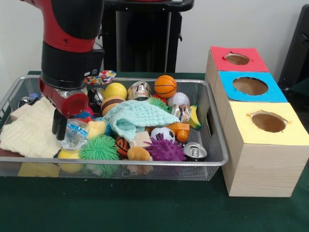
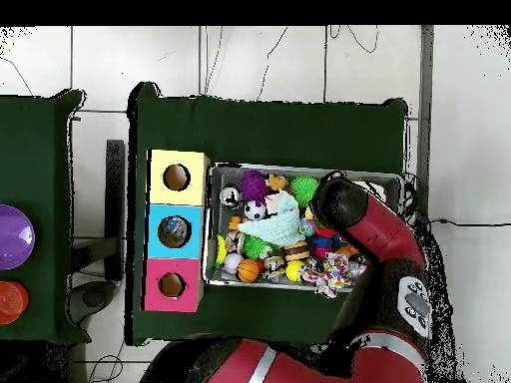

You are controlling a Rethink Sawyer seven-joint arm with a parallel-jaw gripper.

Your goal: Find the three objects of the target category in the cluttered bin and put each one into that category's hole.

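Wire bin below; gripper hangs vertically among clutter.

The wire bin is packed nearly rim to rim: a mint cloth drapes over the middle, a cream cloth covers one end, and balls crowd between. The three box holes (red, blue, yellow) stand unobstructed from above.

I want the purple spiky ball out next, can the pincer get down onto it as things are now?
Probably yes. The purple spiky ball lies on top of the clutter with nothing over it; the pincer hangs over the bin's other end, so it must travel across.
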